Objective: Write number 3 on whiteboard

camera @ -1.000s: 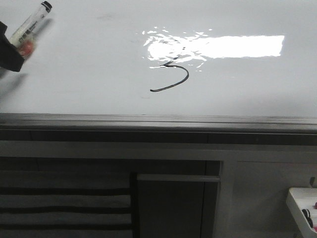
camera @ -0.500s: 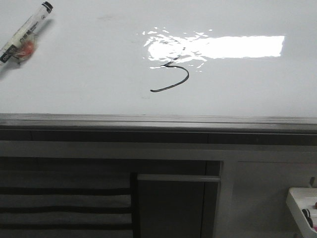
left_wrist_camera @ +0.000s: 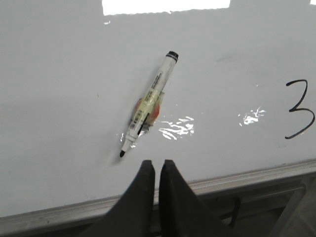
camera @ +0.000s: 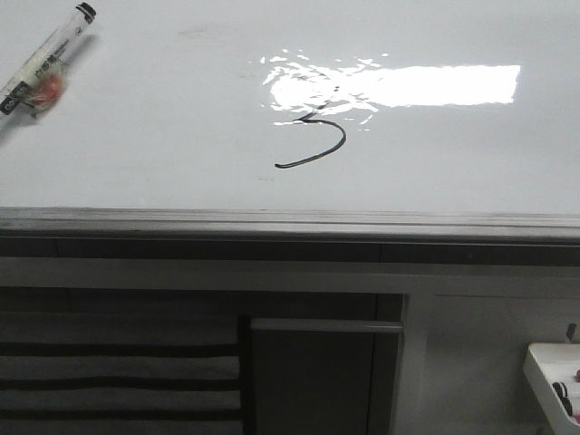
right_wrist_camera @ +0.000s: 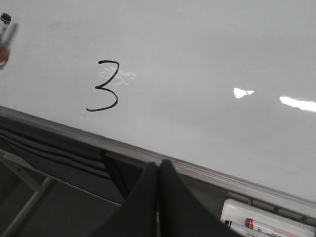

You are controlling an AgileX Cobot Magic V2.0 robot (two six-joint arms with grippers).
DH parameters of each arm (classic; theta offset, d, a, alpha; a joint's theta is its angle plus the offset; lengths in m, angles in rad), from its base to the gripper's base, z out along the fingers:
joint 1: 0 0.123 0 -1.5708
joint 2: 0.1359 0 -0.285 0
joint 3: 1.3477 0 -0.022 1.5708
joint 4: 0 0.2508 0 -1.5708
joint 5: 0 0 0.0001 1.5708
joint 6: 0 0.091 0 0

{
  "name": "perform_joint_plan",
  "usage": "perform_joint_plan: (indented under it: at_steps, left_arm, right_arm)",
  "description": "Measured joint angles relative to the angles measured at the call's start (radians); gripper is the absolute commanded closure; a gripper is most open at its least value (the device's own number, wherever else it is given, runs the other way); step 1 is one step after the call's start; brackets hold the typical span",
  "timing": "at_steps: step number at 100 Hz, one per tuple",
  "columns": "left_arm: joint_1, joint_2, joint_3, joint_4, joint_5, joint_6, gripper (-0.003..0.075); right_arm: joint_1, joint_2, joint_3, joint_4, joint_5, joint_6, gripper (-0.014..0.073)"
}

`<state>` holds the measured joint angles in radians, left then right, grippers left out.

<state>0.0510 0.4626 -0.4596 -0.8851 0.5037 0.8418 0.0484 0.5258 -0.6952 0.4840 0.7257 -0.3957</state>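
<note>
left wrist view shows the number 3 [left_wrist_camera: 299, 109] finished on the whiteboard [left_wrist_camera: 69, 89], marker [left_wrist_camera: 148, 104] lying released; both arms' jaws together, empty. writing looks done; next, retreat.

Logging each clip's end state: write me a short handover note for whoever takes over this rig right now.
Left gripper: shut, holding nothing, back off the whiteboard's near edge.
Right gripper: shut, empty, also off the board.
Number 3 is drawn on the whiteboard; in the front view glare washes out its top.
Marker lies uncapped on the board, left of the 3.
Tray with another marker sits below the rail.
Writing looks done; perhaps only stowing the marker remains.
</note>
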Motion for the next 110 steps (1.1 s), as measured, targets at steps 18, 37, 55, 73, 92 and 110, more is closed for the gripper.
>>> perform_joint_plan:
  at_steps: [18,37,55,73,92,110]
  left_arm:
    - [-0.020,-0.007,0.040,-0.006,-0.013,0.000,0.0739]
    - [-0.034,-0.188,0.138,-0.012,-0.075,0.000,0.0739]
    - [-0.030,-0.402,0.251,0.072,-0.211,0.000,0.0739]
    - [-0.030,-0.469,0.342,0.197,-0.293,-0.106,0.0739]
    - [-0.038,-0.469,0.387,0.640,-0.286,-0.598,0.0739]
    - [-0.080,-0.469,0.465,0.771,-0.366,-0.689,0.0739]
  right_arm:
    - [0.000,0.000,0.000,0.000,0.008,0.002,0.0672]
    - [0.000,0.000,0.000,0.000,0.010,0.002,0.0672]
    - [0.000,0.000,0.000,0.000,0.010,0.002,0.0672]
    - [0.000,0.000,0.000,0.000,0.010,0.002,0.0672]
    - [0.000,0.000,0.000,0.000,0.010,0.002,0.0672]
    - [0.000,0.000,0.000,0.000,0.010,0.002,0.0672]
